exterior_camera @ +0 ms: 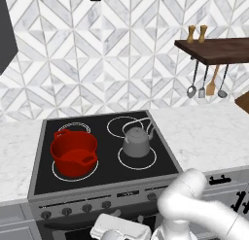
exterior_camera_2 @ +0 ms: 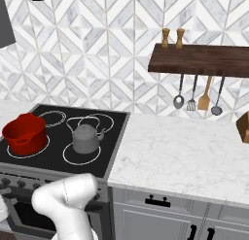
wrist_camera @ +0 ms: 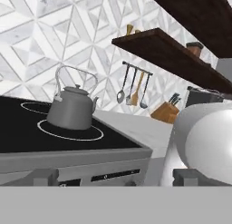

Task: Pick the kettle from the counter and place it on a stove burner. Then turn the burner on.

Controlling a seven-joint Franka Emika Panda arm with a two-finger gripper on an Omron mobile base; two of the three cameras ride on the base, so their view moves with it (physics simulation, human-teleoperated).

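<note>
Reaching for knobs (exterior_camera: 65, 211) | kettle (exterior_camera: 135, 142) set on stove burner (exterior_camera: 137, 159) (red pot (exterior_camera: 73, 154) at 9 o'clock) | gripper spread, empty — knob turn is required next

- Left base view: high, behind the arm, looking down and forward on the cooktop (exterior_camera: 104, 173); kettle (exterior_camera: 135, 142) near centre.
- Right base view: same height, set rightward; shares cooktop, kettle, hanging utensils (exterior_camera_2: 197, 99).
- Hand view: low, near the stove's front edge, looking across at the kettle.

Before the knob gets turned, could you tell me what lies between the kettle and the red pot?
Only bare black cooktop separates kettle and red pot, left base view.
</note>
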